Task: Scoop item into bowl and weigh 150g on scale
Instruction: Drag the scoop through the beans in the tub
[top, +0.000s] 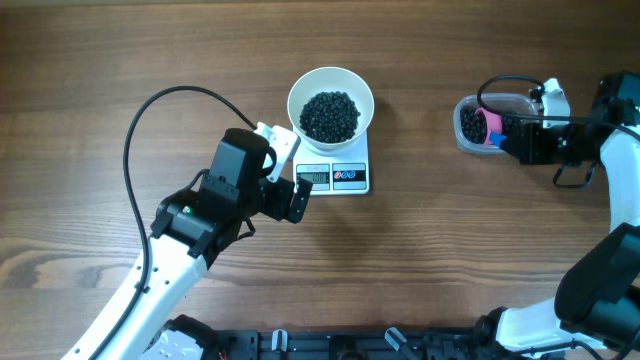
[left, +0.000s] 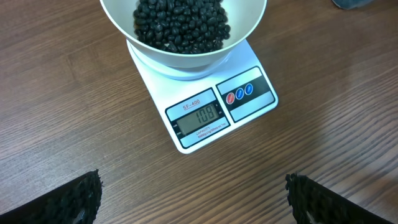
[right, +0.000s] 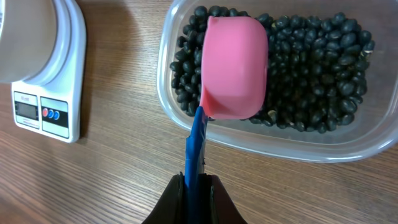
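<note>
Pink scoop (right: 235, 68) in clear tub (right: 186, 127) of beans (right: 311, 74), left hand (top: 292, 172) beside scale (top: 340, 176)

Overhead looks straight down; both close, oblique wrist views share the scale (left: 205, 107).

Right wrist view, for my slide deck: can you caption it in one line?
Right pincer grips the blue handle of the pink scoop over black beans in the clear tub.

You've got bowl (top: 331, 97) w/ beans (top: 330, 115) on scale (top: 340, 176), centre; tub (top: 466, 128) (scoop (right: 235, 68) in it) well apart, to the right.
</note>
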